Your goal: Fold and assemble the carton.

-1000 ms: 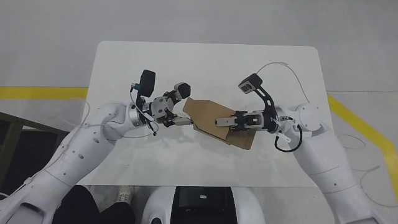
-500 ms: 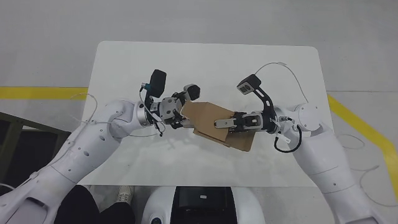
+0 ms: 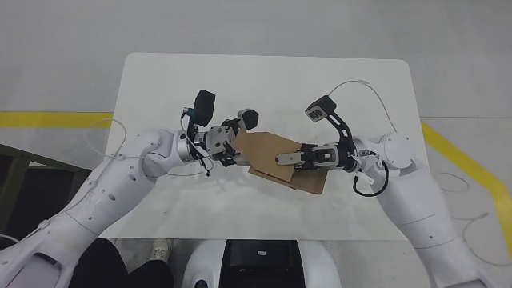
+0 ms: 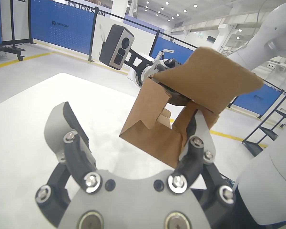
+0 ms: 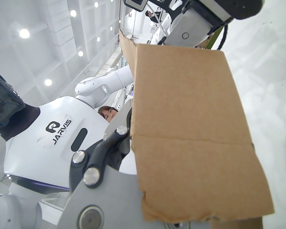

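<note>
A brown cardboard carton (image 3: 272, 154), partly folded, is held above the middle of the white table (image 3: 160, 80). My right gripper (image 3: 290, 158) is shut on its right side: one finger (image 5: 124, 117) lies against a panel (image 5: 193, 110) and the other is hidden behind the cardboard. My left gripper (image 3: 240, 138) is open at the carton's left end. In the left wrist view the left gripper (image 4: 131, 110) straddles a lower flap (image 4: 155, 141), with one finger (image 4: 200, 127) touching the cardboard and the other finger (image 4: 66, 120) well apart. An upper flap (image 4: 212, 82) sticks up.
A thin white cable (image 3: 376, 96) loops over the table's right rear part. Bare table surface lies behind and to both sides of the carton. Yellow floor tape (image 3: 48, 118) runs past the table's left side.
Over the last second my left gripper moved right up to the carton's left end. The right gripper has held still with the carton.
</note>
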Available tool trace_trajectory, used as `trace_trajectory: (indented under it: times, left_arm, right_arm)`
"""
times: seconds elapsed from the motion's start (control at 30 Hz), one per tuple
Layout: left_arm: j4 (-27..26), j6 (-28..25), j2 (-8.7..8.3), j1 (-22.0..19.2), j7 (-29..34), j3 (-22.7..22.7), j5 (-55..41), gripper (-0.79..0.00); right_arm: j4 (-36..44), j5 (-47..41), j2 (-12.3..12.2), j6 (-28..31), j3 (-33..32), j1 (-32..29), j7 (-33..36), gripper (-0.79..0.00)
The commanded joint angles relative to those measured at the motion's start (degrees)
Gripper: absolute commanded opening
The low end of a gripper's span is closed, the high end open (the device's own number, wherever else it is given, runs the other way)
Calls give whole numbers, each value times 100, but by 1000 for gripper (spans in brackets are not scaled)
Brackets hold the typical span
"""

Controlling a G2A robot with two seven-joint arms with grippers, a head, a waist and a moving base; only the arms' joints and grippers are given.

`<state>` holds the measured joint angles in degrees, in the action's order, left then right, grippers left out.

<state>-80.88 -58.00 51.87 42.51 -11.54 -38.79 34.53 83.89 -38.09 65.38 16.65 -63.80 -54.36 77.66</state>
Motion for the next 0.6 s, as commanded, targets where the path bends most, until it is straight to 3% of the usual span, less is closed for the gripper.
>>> trace_trajectory:
  times: [0.0,0.3,0.57]
  left_arm:
    - [29,0,-11,8,-43,-27,18,0]
    - [310,0,-171,205,-175,-407,153,0]
    - [-10,0,-380,450,-509,-862,290,0]
  right_arm:
    - [-23,10,-1,4,-4,0,-8,-785]
    - [-169,87,-33,22,-134,-38,-77,-785]
    - [-245,634,-66,-120,-86,-52,-169,-785]
